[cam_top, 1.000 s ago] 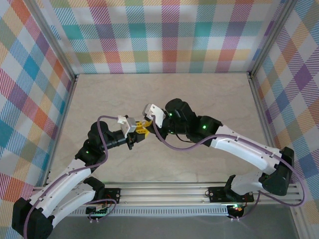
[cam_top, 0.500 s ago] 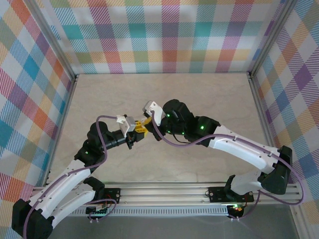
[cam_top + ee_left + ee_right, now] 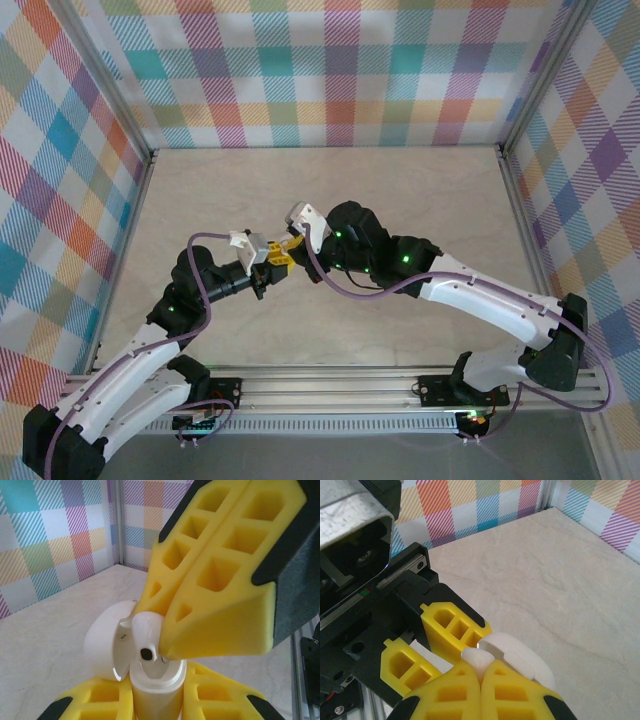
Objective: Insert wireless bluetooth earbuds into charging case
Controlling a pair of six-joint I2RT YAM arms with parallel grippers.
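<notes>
Top view: left gripper (image 3: pixel 270 262) and right gripper (image 3: pixel 289 246) meet above the table (image 3: pixel 420 190), walls (image 3: pixel 330 80) well apart. Left wrist: left gripper (image 3: pixel 157 702) clamps the charging case (image 3: pixel 157 687) upright, lid (image 3: pixel 102 642) open to its left; right gripper (image 3: pixel 159 630) pinches a white earbud (image 3: pixel 145 632), head down at the case's mouth. Right wrist: white earbud (image 3: pixel 476 661) nipped between its pressed-together fingers.

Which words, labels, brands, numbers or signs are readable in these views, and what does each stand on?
No text can be read.
Tiny dark mark inside the open lid of the white charging case: too small and blurred to make out.
No other lettering is visible.
</notes>
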